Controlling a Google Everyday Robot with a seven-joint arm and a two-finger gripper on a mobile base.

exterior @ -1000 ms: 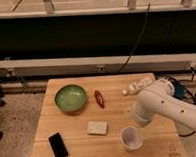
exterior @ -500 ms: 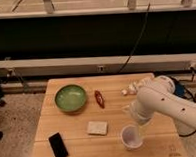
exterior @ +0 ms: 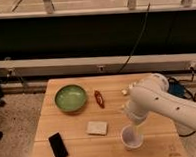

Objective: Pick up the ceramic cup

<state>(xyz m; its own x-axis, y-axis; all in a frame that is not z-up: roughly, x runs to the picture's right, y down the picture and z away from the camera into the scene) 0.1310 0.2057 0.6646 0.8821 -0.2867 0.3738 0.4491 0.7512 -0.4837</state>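
Observation:
The ceramic cup (exterior: 130, 140) is a small white round cup with a pale lilac-grey inside. It stands upright on the wooden table (exterior: 74, 124) near the front right edge. My white arm (exterior: 158, 102) reaches in from the right and bends down over the cup. My gripper (exterior: 131, 125) is at the arm's lower end, directly above the cup's rim but still well clear of it. The arm's bulk hides most of the gripper.
A wide green bowl (exterior: 70, 98) sits at the table's back left, with a red oblong object (exterior: 99, 98) beside it. A beige flat block (exterior: 97, 127) lies left of the cup. A black phone (exterior: 58, 146) lies front left. A small pale item (exterior: 125, 92) lies behind the arm.
My arm has swung left and risen a little. The cup and other objects have not moved.

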